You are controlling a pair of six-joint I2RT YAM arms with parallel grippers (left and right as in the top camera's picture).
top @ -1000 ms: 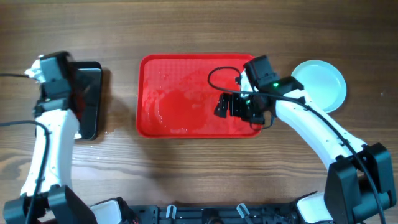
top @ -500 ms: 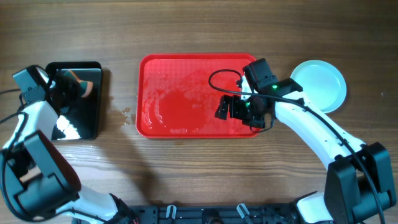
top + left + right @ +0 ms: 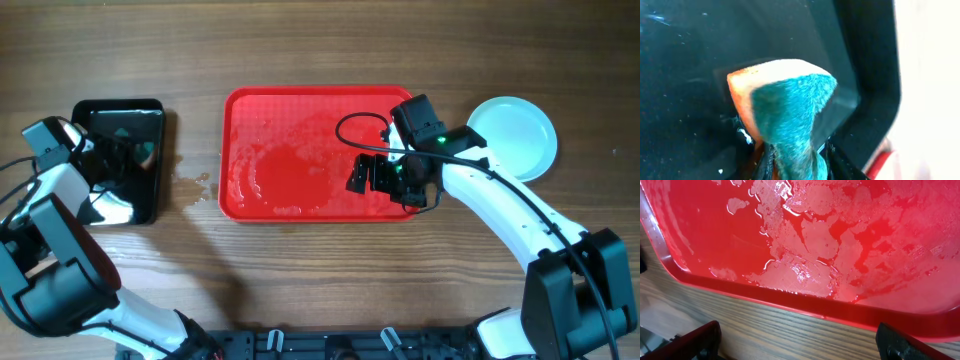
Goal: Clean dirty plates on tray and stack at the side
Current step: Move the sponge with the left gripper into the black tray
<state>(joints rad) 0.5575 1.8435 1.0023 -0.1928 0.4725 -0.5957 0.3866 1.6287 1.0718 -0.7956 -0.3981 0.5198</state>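
Tray (image 3: 290, 130) mid-table, plate (image 3: 520, 135) just right of it, smaller tray (image 3: 120, 115) with sponge (image 3: 785, 110) well left

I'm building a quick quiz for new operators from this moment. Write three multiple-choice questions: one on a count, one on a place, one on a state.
1. How many plates lie on the red tray?
A. none
B. two
C. three

2. Where is the pale blue plate?
A. in the middle of the tray
B. on the table, just past the tray's right end
C. propped upright against the tray's rim

3. How does the right gripper stand?
A. shut on a plate
B. shut on a sponge
C. open and empty

Answers:
1 A: the overhead view shows only a wet film on the tray's floor.
2 B: the plate lies flat on the wood, off the tray.
3 C: its fingertips sit wide apart at the right wrist view's lower corners, with nothing between them.
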